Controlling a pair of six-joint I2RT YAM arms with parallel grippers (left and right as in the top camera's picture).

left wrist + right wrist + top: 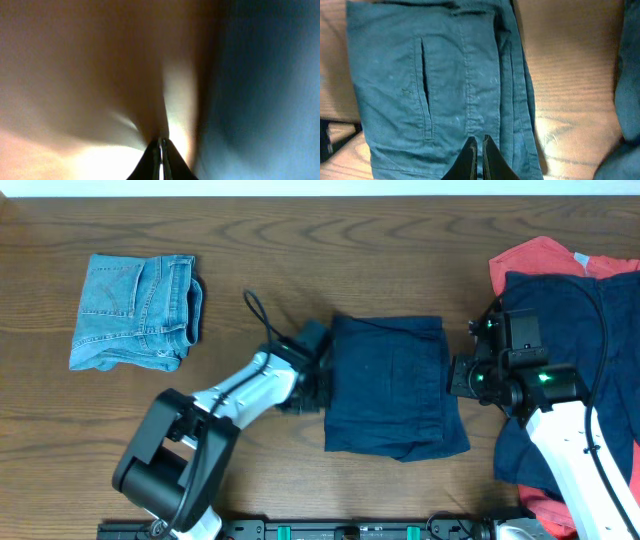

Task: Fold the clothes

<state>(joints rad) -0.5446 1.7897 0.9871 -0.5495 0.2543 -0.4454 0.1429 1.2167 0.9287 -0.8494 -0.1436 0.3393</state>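
Observation:
Dark navy trousers point(390, 385) lie folded in a rectangle at the table's middle. My left gripper point(318, 372) is at their left edge. In the blurred left wrist view its fingers point(162, 146) are pressed shut over bare wood, with the navy cloth point(270, 90) just to the right. My right gripper point(455, 377) is at the trousers' right edge. In the right wrist view its fingers point(479, 144) are shut with nothing between them, over the trousers point(420, 85) near a slit pocket and side seam.
Folded light-blue jeans point(135, 312) lie at the back left. A pile with a red garment point(540, 262) and a dark navy one point(570, 310) sits at the right under the right arm. A black cable point(258, 315) loops behind the left wrist.

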